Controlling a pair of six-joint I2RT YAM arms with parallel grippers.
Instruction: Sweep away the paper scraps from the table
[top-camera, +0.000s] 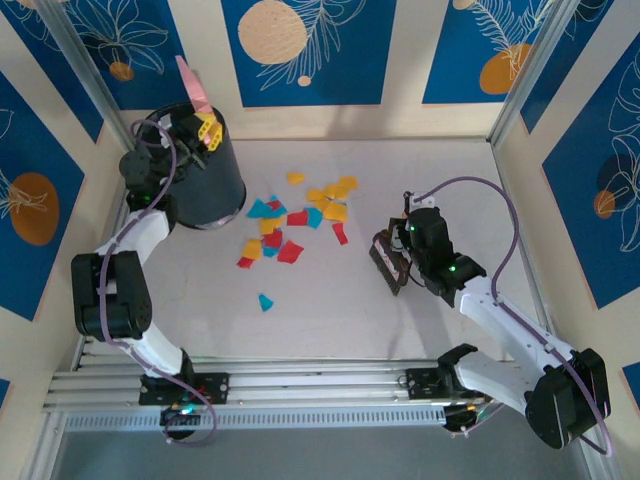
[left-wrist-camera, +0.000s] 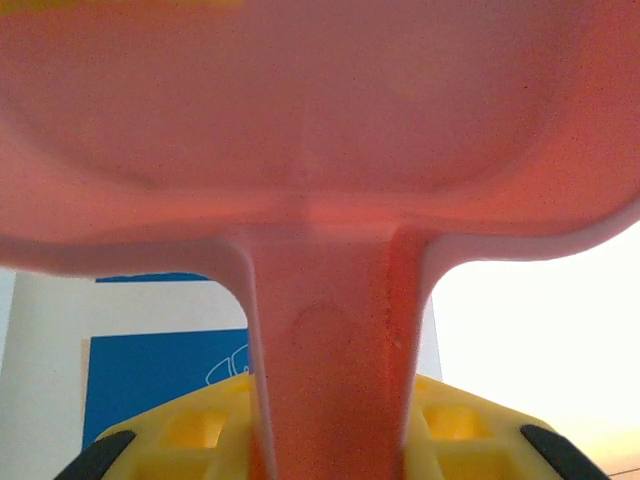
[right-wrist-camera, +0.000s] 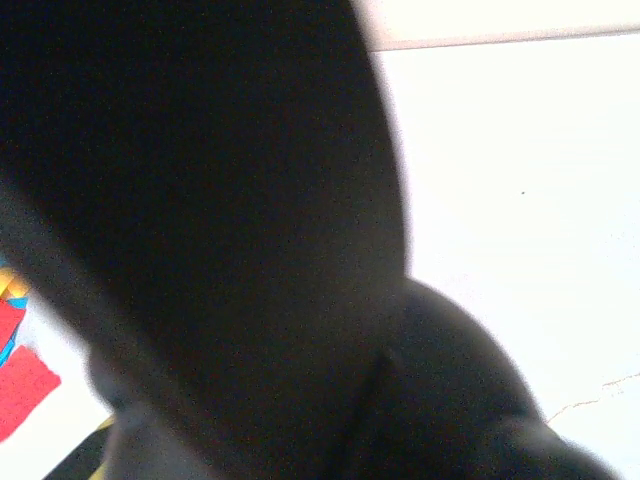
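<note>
The paper scraps (top-camera: 295, 215), red, yellow and teal, lie scattered across the middle of the table (top-camera: 440, 180), with one teal bit (top-camera: 265, 301) nearer the front. My left gripper (top-camera: 203, 128) is raised over a black bin (top-camera: 210, 180) at the back left. Its yellow fingers (left-wrist-camera: 190, 430) are shut on the handle of the pink dustpan (left-wrist-camera: 320, 130), which stands tipped up (top-camera: 190, 85). My right gripper (top-camera: 405, 250) is raised over the table to the right of the scraps, shut on a dark brush (top-camera: 386, 260). The brush's dark body (right-wrist-camera: 200, 200) blocks most of the right wrist view, with red scraps (right-wrist-camera: 25, 385) at its lower left.
Blue-and-cream patterned walls (top-camera: 300, 50) enclose the table on three sides. Aluminium rails (top-camera: 300, 385) run along the near edge between the two arm bases. Bare table lies in front of the scraps and behind the right arm.
</note>
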